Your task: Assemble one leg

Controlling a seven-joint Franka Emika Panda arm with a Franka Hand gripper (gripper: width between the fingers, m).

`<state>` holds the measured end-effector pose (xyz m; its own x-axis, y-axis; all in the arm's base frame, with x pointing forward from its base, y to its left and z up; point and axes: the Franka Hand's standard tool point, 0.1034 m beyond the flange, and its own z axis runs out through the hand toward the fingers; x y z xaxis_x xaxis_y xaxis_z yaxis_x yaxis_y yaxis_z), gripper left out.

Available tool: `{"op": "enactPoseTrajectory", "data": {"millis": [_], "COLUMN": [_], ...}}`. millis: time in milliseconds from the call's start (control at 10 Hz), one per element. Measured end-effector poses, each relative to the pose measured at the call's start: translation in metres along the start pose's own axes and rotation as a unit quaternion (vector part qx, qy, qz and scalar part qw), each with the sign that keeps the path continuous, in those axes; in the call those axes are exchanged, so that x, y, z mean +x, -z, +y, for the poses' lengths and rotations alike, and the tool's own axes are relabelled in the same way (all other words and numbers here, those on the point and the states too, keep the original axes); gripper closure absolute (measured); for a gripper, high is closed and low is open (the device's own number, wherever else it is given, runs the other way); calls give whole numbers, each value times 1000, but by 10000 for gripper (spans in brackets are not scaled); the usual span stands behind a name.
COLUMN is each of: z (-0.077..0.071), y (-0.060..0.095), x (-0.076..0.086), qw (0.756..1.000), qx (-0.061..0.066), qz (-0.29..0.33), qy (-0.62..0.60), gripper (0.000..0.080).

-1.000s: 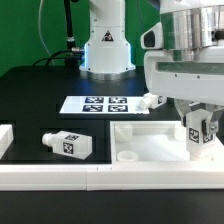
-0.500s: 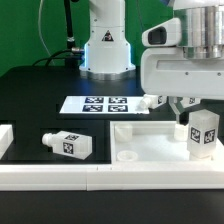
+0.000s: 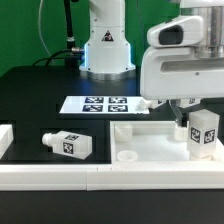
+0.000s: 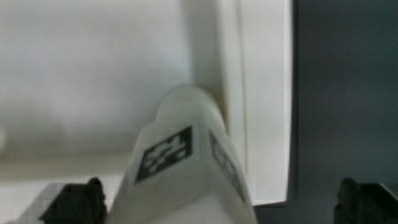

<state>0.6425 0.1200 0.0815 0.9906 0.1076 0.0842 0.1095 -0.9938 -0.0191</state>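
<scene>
One leg, a chunky white peg with a black-and-white tag, stands upright in the corner of the large flat white panel on the exterior view's right. My gripper hangs just above it, open and holding nothing. In the wrist view the leg rises between my two dark fingertips, which stand wide apart and clear of it. A second leg lies on its side on the black table at the exterior view's left. A third leg lies behind the panel, next to the marker board.
The marker board lies flat mid-table in front of the robot base. A white rail runs along the front edge. A white block sits at the exterior view's far left. The panel has a round socket near its front.
My fingers were around the upright leg; they have let go and the gripper has moved a little sideways. The leg stays standing on the panel.
</scene>
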Motion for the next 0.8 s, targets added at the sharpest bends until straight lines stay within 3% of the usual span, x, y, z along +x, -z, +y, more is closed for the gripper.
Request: {"op": "enactPoseTrajectory", "data": {"millis": [300,500,800], "z": [0,2,6], "y": [0,0,-1], "x": [3,3,3], "qw": [999,999,993], "qx": [-4,-4,-4], "qz": [10,10,16], "qy": [49,33,-116], "gripper": [176,510,510]}}
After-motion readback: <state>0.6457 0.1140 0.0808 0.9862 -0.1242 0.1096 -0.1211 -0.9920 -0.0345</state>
